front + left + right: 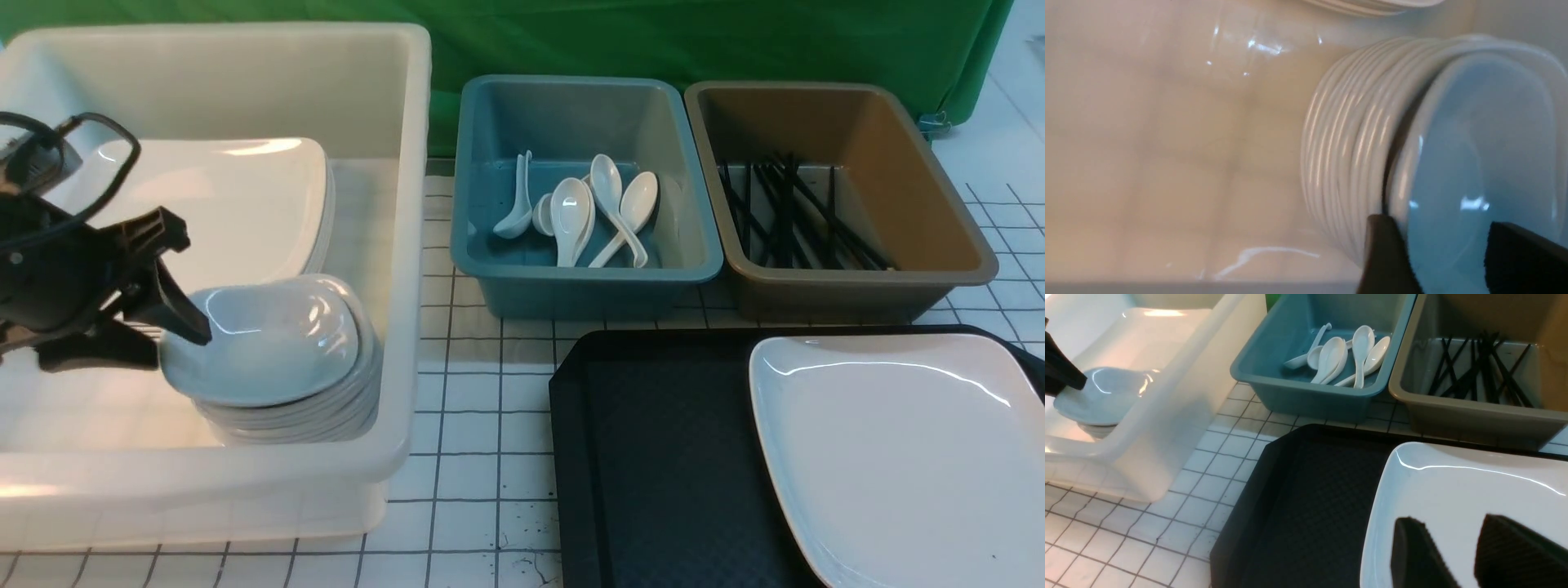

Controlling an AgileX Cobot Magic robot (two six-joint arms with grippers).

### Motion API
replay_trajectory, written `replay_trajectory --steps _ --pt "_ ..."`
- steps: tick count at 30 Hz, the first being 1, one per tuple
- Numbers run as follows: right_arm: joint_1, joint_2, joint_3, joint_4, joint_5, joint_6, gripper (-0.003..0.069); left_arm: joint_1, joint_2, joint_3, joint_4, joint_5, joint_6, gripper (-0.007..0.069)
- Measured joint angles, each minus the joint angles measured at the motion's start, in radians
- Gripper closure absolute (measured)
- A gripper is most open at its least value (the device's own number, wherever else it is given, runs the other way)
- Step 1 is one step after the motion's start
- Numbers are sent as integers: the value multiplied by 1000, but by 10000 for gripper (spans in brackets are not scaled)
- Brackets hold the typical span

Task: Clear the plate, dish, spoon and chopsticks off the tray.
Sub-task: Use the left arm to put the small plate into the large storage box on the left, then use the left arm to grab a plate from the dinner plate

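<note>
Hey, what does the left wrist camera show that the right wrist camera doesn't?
Left wrist only: the dish stack's layered rims, and the left gripper open astride the top dish's rim. Right wrist only: tray, plate, blue tub of spoons, brown tub of chopsticks, open right gripper. Both: top dish, white tub, part of the left gripper.
</note>
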Motion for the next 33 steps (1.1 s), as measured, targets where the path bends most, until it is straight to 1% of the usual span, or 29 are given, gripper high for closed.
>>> replay_trajectory --steps 1,3,6,7,8,9,11,12,13,14,16,17,18,19,20,23,24,25,26,29,30,32,33 --pt "0 0 0 0 0 0 420 0 0 -26 41 31 5 221" --pt "0 0 0 0 0 0 420 0 0 -67 85 70 6 167" --pt "0 0 0 0 0 0 420 0 0 -144 87 134 6 115" --pt "0 0 0 0 0 0 420 0 0 -149 83 140 6 115" --pt "0 0 0 0 1 0 420 0 0 -197 21 186 16 114" --pt "0 0 0 0 1 0 420 0 0 -201 12 186 20 116" --pt "0 0 0 -1 1 -8 420 -19 -4 -241 -104 207 69 165" --pt "0 0 0 -1 1 -8 420 -19 -5 -244 -104 207 69 172" --pt "0 0 0 -2 1 -27 421 -53 -10 -254 -165 207 89 229" --pt "0 0 0 -4 1 -41 422 -109 -13 -257 -197 207 98 291" --pt "0 0 0 -14 1 -58 421 -210 -12 -257 -206 201 102 411" --pt "0 0 0 -15 1 -58 421 -237 -10 -257 -206 198 102 424" --pt "0 0 0 -29 1 -63 421 -338 0 -257 -194 178 89 522" --pt "0 0 0 -34 1 -65 421 -398 9 -257 -189 162 82 559" --pt "0 0 0 -40 1 -67 426 -491 28 -257 -179 132 61 594" --pt "0 0 -1 -50 25 -71 452 -684 101 -261 -168 29 20 620" --pt "0 0 -1 -51 34 -71 458 -696 107 -263 -168 22 14 620" --pt "0 0 -5 -68 73 -69 490 -775 158 -273 -167 -29 -2 618" --pt "0 0 -7 -83 107 -60 518 -811 197 -286 -167 -48 -16 613" --pt "0 0 -16 -145 210 -20 620 -879 328 -343 -162 -75 -44 575" --pt "0 0 -18 -161 239 -5 638 -894 365 -360 -161 -87 -51 558" --pt "0 0 -19 -172 262 4 648 -909 406 -375 -161 -107 -59 533" --pt "0 0 -19 -180 285 13 652 -923 447 -392 -159 -133 -72 498"
